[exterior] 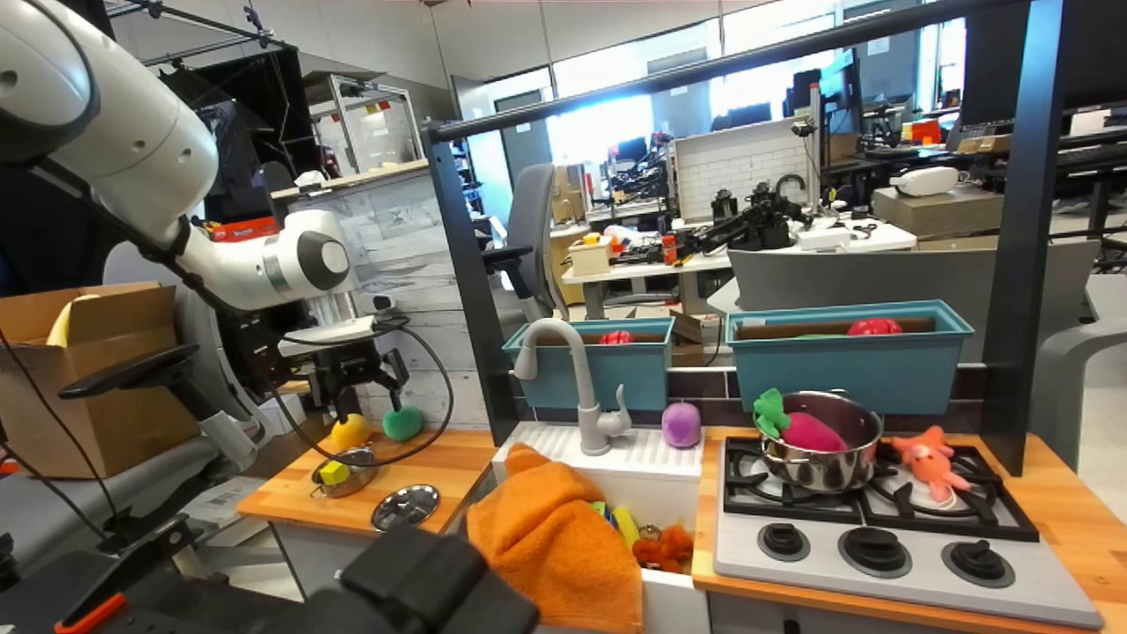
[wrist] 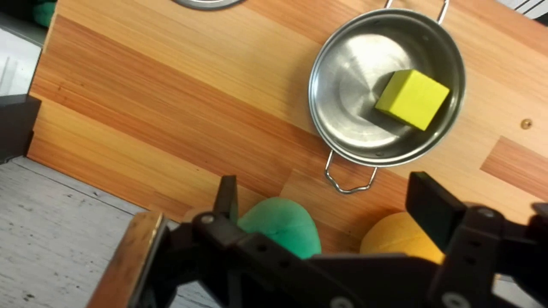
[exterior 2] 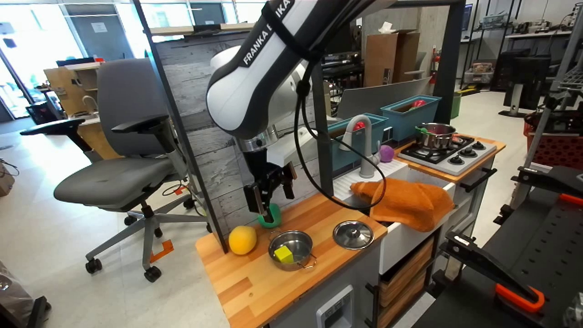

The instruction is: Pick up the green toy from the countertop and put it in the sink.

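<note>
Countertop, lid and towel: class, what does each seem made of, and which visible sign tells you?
Countertop: likely wood, smooth with a satin finish; grain runs along its joined strips.
Lid: probably polished metal; silvery, with bright reflections.
Towel: matte cloth, perhaps cotton; it drapes in soft folds.

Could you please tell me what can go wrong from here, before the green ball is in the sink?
First, in the wrist view the open gripper appears to span both the green ball and the yellow ball, so closing might catch the wrong one. Second, the green ball sits close to the grey plank panel, which the gripper could scrape. Third, an orange towel drapes over part of the sink, so the ball might land on cloth.
</note>
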Available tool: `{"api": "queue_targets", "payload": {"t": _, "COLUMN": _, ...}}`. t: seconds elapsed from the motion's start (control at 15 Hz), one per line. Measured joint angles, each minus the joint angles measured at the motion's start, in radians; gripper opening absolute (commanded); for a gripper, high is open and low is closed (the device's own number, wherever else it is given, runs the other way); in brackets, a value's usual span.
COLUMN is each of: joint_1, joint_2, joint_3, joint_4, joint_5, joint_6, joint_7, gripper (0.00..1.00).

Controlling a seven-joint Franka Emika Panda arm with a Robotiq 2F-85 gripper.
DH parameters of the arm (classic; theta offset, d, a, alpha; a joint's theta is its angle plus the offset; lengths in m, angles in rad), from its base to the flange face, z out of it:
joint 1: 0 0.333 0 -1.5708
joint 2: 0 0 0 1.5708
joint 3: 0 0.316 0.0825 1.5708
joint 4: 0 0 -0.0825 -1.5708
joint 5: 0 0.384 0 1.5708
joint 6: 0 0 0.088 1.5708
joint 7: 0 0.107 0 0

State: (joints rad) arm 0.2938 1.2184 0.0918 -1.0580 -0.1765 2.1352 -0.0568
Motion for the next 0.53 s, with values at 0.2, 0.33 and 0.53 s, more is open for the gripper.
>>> {"api": "queue_targets", "payload": {"t": 0.2, "joint_1": -0.002, "joint_2": 0.01, "joint_3": 0.002, "joint_4": 0.02, "joint_5": 0.011, "joint_6": -0.018, "joint_7": -0.011, "gripper": 1.0}}
{"api": "queue_targets", "payload": {"t": 0.33, "joint_1": -0.01, "joint_2": 0.014, "joint_3": 0.011, "joint_4": 0.023, "joint_5": 0.019, "joint_6": -0.005, "joint_7": -0.032, "gripper": 1.0}}
{"api": "queue_targets", "payload": {"t": 0.53, "joint_1": -0.044, "joint_2": 0.028, "joint_3": 0.054, "joint_4": 0.011, "joint_5": 0.043, "joint_6": 0.092, "joint_7": -0.072, "gripper": 1.0}}
